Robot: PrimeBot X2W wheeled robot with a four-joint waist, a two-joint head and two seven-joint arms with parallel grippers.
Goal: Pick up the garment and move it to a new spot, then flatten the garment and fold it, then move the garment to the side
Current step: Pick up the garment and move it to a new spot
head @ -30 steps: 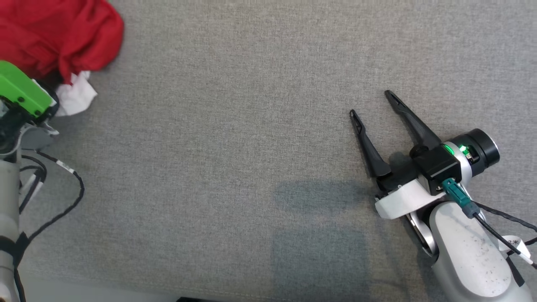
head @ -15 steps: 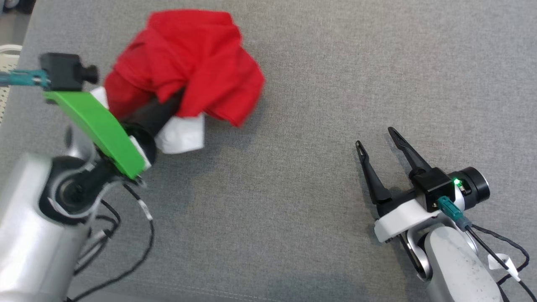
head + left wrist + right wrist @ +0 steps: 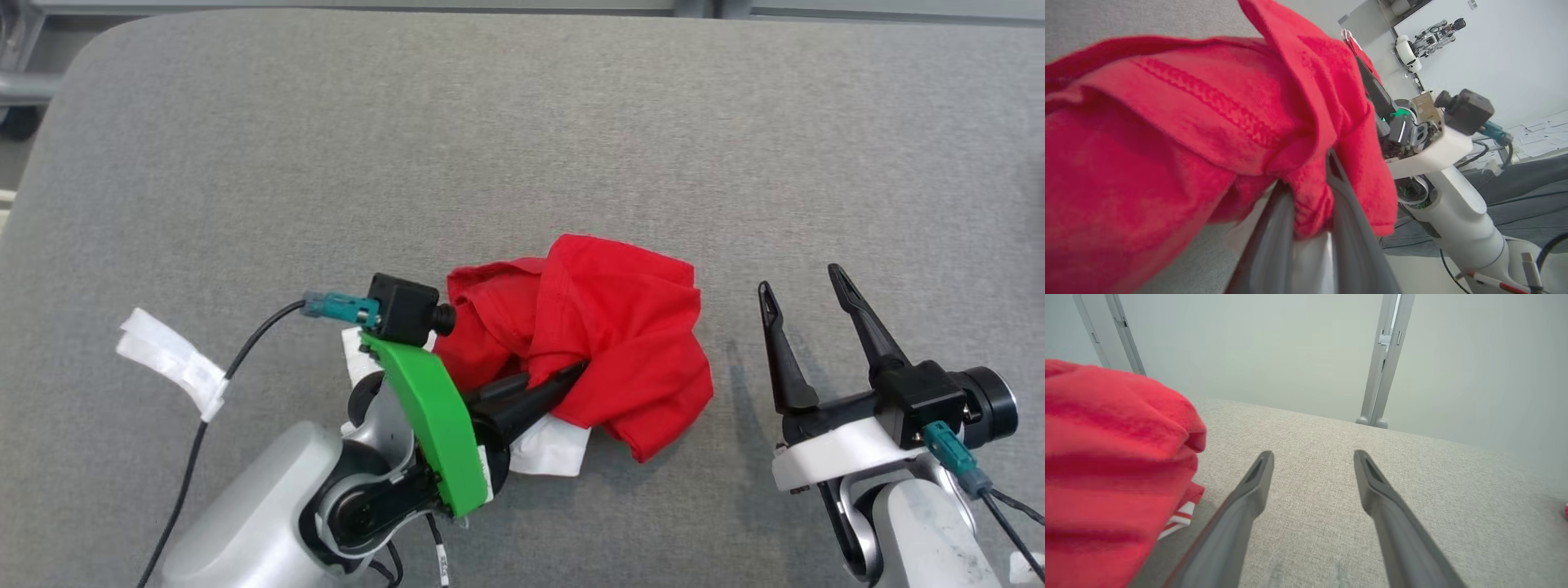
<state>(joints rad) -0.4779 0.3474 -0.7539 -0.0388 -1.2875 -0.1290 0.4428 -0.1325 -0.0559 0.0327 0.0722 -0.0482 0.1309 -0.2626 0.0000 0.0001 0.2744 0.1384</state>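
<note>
My left gripper (image 3: 571, 374) pinches a fold of the crumpled red-and-white cloth garment (image 3: 608, 327), bunched mid-front on the grey woven cushion (image 3: 326, 163). Just beside it, my right gripper (image 3: 800, 282) lies spread wide, empty.

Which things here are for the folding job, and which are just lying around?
For the job:
- red garment, bunched up
- left tool, shut on the garment
- right tool, open, beside the garment
- grey cushion they work on

Just there:
- white tape tag
- metal post behind the cushion
- another robot far off
</note>
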